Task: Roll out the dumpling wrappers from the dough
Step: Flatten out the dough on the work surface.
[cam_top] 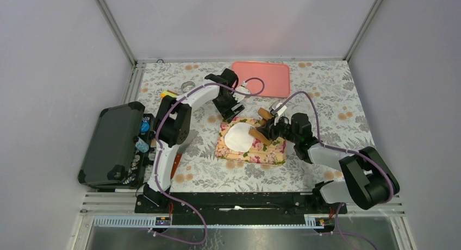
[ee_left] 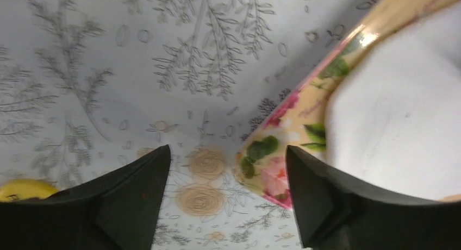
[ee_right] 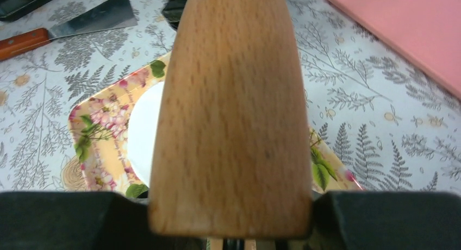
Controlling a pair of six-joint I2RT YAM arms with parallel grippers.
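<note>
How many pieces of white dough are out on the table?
1. A flat round white dough sheet lies on the floral rectangular board, one edge under the brown wooden rolling pin. Smaller pieces could hide beneath it.

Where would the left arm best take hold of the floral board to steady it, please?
Probably the floral board's bare corner beside the open left gripper, from the far left: that thin edge fits the jaws, the dough covers the middle, and the right gripper holds the rolling pin over the other side.

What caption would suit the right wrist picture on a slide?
Right gripper clamps a brown wooden rolling pin; flat white dough lies on the floral yellow board beyond.
</note>
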